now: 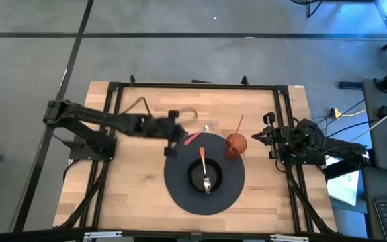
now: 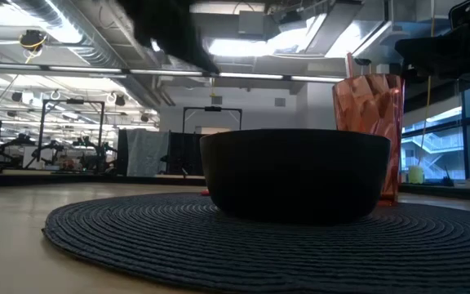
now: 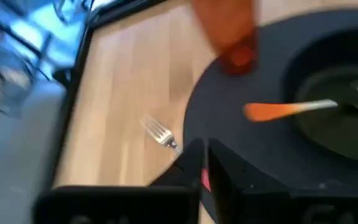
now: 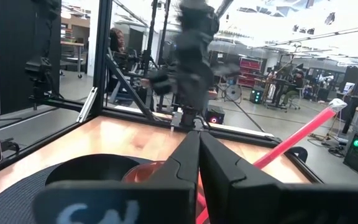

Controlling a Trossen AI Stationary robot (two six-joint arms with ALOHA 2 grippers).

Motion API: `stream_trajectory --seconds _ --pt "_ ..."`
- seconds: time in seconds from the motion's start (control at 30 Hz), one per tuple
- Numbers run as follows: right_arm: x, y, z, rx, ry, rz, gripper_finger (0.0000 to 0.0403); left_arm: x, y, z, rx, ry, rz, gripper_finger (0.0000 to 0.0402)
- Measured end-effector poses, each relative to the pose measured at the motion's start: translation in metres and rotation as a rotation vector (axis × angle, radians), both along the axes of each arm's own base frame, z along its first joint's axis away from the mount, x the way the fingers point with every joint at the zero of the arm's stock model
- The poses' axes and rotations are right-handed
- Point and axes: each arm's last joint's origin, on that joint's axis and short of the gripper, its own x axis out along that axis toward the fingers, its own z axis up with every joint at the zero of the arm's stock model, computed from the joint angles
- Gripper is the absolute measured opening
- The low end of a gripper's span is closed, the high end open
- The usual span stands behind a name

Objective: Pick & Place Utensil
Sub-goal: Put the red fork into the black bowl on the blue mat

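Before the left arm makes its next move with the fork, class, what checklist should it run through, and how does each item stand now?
1. Left gripper jaws closed on the fork's red handle: no.
2. Fork lifted off the table: no.
3. Bowl upright on the placemat, spoon lying in it: ok.
4. Cup standing apart from the fork: ok.
5. Right gripper waiting at the table's right edge, off the placemat: ok.
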Motion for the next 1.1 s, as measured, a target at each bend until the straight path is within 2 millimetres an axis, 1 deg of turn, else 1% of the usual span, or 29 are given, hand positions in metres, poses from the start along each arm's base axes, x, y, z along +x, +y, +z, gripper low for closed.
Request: stream_trajectory --seconds 0.1,0.2,0.27,0.37,0.43,0.47,0.6,0.73,0.83,0.97,1.1 --pt "0.0 0.0 0.0 -0.001 0.0 -0.001 0.0013 -0.011 0.039 -0.024 -0.157 -0.088 0.051 0.0004" --pt "0.0 0.0 0.0 0.001 0.0 0.0 0.0013 -0.026 0.069 -0.051 -0.239 -0.195 0.044 0.0003" --pt "0.0 0.0 0.0 0.002 0.001 0.0 0.0013 -0.039 0.083 -0.067 -0.283 -0.28 0.039 0.0001" --pt "0.0 0.0 0.0 0.002 0.002 0.0 0.0013 -0.062 0.091 -0.077 -0.306 -0.404 0.028 0.0002" --pt "0.0 0.0 0.0 0.0 0.003 0.0 0.0013 -0.079 0.09 -0.08 -0.274 -0.447 0.064 0.0002" --pt "0.0 0.0 0.0 0.0 0.003 0.0 0.0013 -0.087 0.087 -0.078 -0.251 -0.471 0.09 0.0002" --pt "0.0 0.0 0.0 0.0 0.003 0.003 0.0013 -0.118 0.067 -0.058 -0.158 -0.567 0.092 0.0001" --pt "0.0 0.0 0.0 0.024 -0.001 0.01 0.0013 -0.149 0.051 -0.045 -0.127 -0.703 0.084 0.0002" --pt "-0.001 0.001 0.003 0.065 -0.018 0.05 0.0011 -0.164 0.046 -0.049 -0.124 -0.722 0.106 0.0001" --pt "-0.002 0.004 0.008 0.086 -0.027 0.133 0.0004 -0.176 0.042 -0.063 -0.114 -0.709 0.12 0.0001" --pt "-0.005 0.004 0.017 0.098 -0.033 0.128 0.0003 -0.187 0.039 -0.065 -0.105 -0.747 0.108 0.0002"
